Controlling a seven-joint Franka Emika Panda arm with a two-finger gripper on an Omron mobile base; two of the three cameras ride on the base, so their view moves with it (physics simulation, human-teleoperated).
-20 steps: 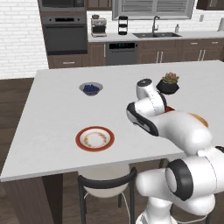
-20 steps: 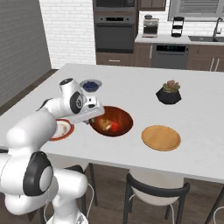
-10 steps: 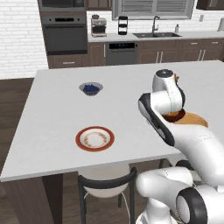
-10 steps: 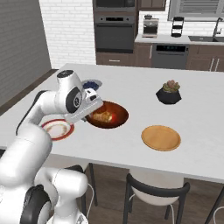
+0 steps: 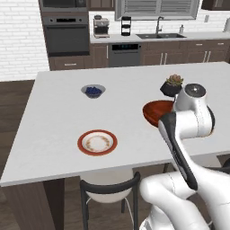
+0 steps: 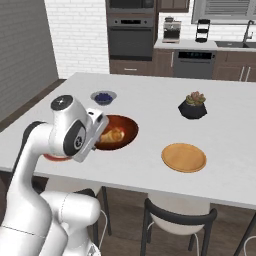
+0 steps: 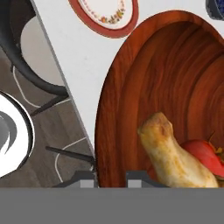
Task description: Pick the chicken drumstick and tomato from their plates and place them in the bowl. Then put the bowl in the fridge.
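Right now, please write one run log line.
claw: shut on bowl rim | drumstick, tomato: in bowl | plates: empty

Home kitchen: wall oven [image 5: 67,38], sink [image 5: 159,35], coffee maker [image 5: 101,27], white island counter [image 5: 58,117].

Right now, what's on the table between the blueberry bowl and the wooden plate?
The brown bowl, holding the drumstick, sits between the blueberry bowl and the wooden plate in the right base view.
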